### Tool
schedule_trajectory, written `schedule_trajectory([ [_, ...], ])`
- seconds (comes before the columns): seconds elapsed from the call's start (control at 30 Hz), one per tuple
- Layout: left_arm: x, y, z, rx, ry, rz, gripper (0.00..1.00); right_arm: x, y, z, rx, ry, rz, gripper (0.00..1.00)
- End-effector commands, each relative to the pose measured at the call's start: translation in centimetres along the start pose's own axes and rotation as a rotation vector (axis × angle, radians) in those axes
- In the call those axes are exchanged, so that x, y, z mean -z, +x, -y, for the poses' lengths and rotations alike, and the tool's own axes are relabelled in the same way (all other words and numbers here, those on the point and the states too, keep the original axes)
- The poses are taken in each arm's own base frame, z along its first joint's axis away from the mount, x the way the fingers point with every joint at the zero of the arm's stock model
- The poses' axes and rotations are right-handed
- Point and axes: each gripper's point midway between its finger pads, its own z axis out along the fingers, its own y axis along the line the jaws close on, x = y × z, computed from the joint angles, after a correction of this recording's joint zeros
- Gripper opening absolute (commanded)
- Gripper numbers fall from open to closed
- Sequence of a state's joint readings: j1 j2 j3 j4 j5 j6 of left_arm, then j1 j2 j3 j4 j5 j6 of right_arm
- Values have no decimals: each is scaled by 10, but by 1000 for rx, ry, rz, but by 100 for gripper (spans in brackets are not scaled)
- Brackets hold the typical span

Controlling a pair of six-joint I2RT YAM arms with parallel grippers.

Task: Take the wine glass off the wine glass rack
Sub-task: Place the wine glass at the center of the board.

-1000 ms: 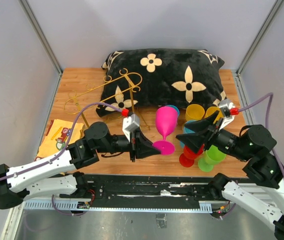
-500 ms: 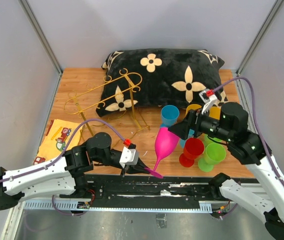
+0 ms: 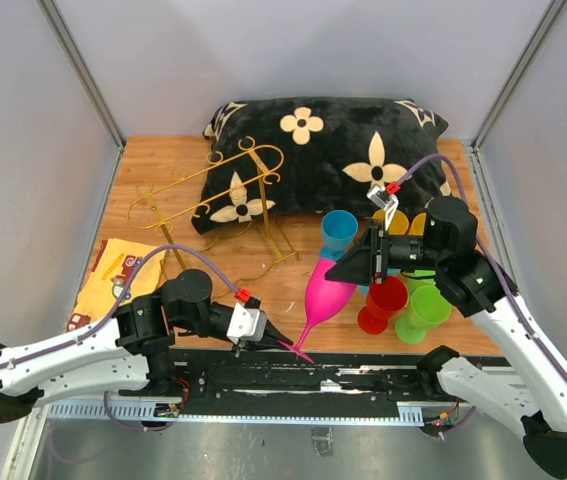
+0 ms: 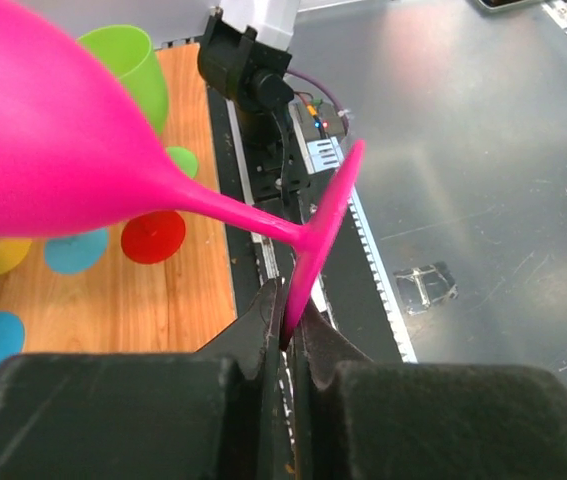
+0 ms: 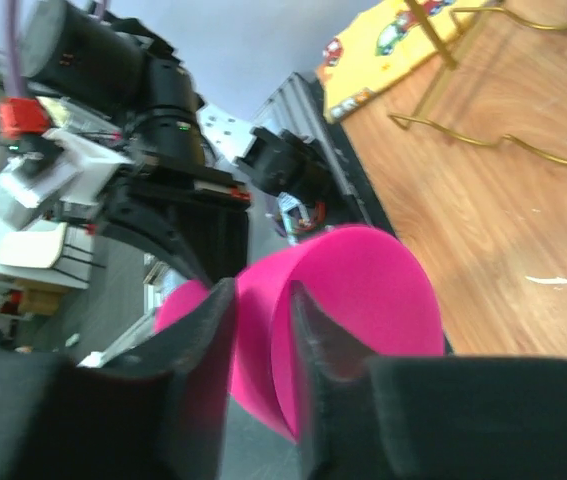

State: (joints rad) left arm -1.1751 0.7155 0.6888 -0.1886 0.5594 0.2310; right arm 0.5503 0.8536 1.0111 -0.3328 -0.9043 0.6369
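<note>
Black pillow (image 3: 333,150) w/ cream flower-monogram print at back. Gold wine glass rack (image 3: 225,192) by its left end. Yellow booklet (image 3: 113,275), print too small to read. Pink wine glass (image 3: 325,292) tilted, well apart from rack. L gripper (image 4: 285,320) pinches its foot edge. R gripper (image 5: 258,300) straddles its rim, can't tell if clamped.

A hot-pink wine glass (image 3: 325,285) glows beside a gold wine glass rack (image 3: 225,193), a black pillow (image 3: 333,160) patterned with cream flowers, a yellow booklet (image 3: 113,275), a blue cup (image 3: 339,230), a red cup (image 3: 385,297) and a lime-green cup (image 3: 426,308) on the honey-brown table (image 3: 153,160).
</note>
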Motion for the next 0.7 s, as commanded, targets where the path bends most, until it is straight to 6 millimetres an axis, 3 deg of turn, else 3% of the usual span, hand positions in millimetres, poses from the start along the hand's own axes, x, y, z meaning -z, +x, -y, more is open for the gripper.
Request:
schedule_trajectory([
  [0.0, 5, 4, -26, -29, -145, -30, 10, 10, 5, -34, 63, -156, -26, 14],
  [0.07, 6, 2, -27, -27, -150, -26, 20, 11, 2, -33, 80, -137, -4, 2],
  [0.23, 7, -3, -27, -10, -162, -11, 56, 17, -4, -14, 125, 20, 59, 1],
  [0.33, 11, -9, -29, 6, -188, 5, 66, 22, -5, -7, 145, 88, 67, 1],
  [0.4, 15, -13, -30, 25, -210, 21, 81, 26, -5, 0, 155, 144, 69, 1],
  [0.43, 17, -14, -30, 32, -218, 29, 94, 28, -5, 5, 162, 175, 71, 1],
  [0.47, 20, -16, -30, 40, -228, 36, 99, 30, -5, 10, 166, 207, 71, 1],
  [0.67, 35, -27, -29, 62, -276, 85, 100, 36, 0, 46, 199, 400, 57, 1],
])
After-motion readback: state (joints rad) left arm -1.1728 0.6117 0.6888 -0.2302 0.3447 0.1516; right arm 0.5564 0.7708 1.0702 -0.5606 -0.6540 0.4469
